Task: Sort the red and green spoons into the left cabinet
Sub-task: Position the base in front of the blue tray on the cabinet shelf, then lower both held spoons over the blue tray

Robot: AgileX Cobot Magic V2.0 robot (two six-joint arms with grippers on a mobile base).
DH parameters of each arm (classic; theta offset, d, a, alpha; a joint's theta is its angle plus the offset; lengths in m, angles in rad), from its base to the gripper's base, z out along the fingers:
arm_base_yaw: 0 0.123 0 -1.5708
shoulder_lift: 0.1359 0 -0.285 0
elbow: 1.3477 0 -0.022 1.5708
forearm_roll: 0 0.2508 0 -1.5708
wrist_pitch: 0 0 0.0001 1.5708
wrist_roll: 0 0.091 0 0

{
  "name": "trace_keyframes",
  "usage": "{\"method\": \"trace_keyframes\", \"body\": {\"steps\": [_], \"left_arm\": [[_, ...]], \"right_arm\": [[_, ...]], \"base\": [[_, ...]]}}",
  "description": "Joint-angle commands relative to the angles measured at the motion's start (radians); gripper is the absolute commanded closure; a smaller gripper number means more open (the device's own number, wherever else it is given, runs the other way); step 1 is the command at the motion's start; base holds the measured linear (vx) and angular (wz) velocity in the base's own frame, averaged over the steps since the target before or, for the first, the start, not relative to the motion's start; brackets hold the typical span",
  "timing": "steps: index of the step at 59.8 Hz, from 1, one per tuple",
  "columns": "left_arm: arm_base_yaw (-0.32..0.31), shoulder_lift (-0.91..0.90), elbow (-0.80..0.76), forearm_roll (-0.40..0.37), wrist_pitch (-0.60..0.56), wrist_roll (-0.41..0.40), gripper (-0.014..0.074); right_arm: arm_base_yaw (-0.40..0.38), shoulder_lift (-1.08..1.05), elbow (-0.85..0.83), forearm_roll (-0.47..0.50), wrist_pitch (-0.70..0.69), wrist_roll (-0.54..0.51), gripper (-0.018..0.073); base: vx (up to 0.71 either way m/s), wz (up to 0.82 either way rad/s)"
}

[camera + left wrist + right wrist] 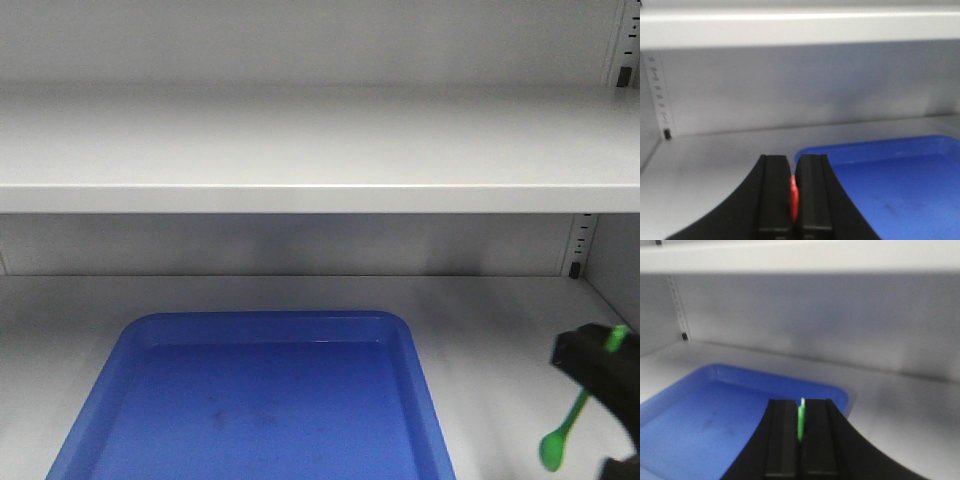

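Note:
The green spoon hangs bowl-down at the lower right of the front view, held by my right gripper, which is shut on its handle. A sliver of that green spoon shows between the closed jaws of the right gripper. The left gripper is shut on the red spoon, which shows only as a red strip between the jaws. Both hover over the lower shelf of the left cabinet. The blue tray lies on that shelf.
An upper shelf overhangs the space. Slotted uprights stand at the back right, and another upright at the back left. The tray's far rim lies just ahead of the right gripper, and bare grey shelf runs beside the tray.

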Motion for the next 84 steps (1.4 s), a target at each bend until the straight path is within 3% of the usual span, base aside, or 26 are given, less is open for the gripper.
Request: {"method": "trace_keyframes", "body": {"steps": [1, 6, 15, 35, 39, 43, 48, 62, 69, 84], "left_arm": [[-0.007, 0.076, -0.029, -0.077, -0.095, 0.035, 0.06], [-0.008, 0.147, -0.032, -0.144, -0.105, 0.109, 0.06], [-0.008, 0.23, -0.032, -0.366, -0.114, 0.327, 0.06], [-0.008, 0.341, -0.032, -1.056, 0.004, 1.013, 0.06], [-0.008, 0.371, -0.038, -1.164, 0.072, 1.161, 0.06], [-0.008, 0.402, -0.059, -1.224, 0.133, 1.243, 0.06], [-0.008, 0.451, -0.11, -1.264, 0.181, 1.27, 0.06], [-0.038, 0.595, -0.223, -1.277, 0.261, 1.27, 0.06], [-0.087, 0.654, -0.243, -1.285, 0.265, 1.27, 0.0599], [-0.13, 0.686, -0.241, -1.299, 0.247, 1.27, 0.0597]], "right_arm": [[0.004, 0.068, -0.034, 0.032, -0.115, -0.005, 0.0562], [0.042, 0.137, -0.043, 0.029, -0.168, -0.03, 0.0562], [0.159, 0.254, -0.097, 0.028, -0.25, -0.108, 0.0562], [0.261, 0.48, -0.247, 0.028, -0.32, -0.124, 0.0562], [0.261, 0.513, -0.273, 0.028, -0.323, -0.124, 0.0562], [0.261, 0.531, -0.282, 0.028, -0.334, -0.124, 0.0562], [0.261, 0.538, -0.282, 0.028, -0.344, -0.124, 0.0562], [0.259, 0.538, -0.282, 0.028, -0.38, -0.124, 0.0562], [0.259, 0.538, -0.282, 0.028, -0.41, -0.124, 0.0562], [0.259, 0.538, -0.281, 0.028, -0.413, -0.124, 0.0562]], "base": [[0.0, 0.0], [0.0, 0.0], [0.0, 0.0], [0.0, 0.0], [0.0, 0.0], [0.0, 0.0], [0.0, 0.0], [0.0, 0.0], [0.0, 0.0], [0.0, 0.0]]}}
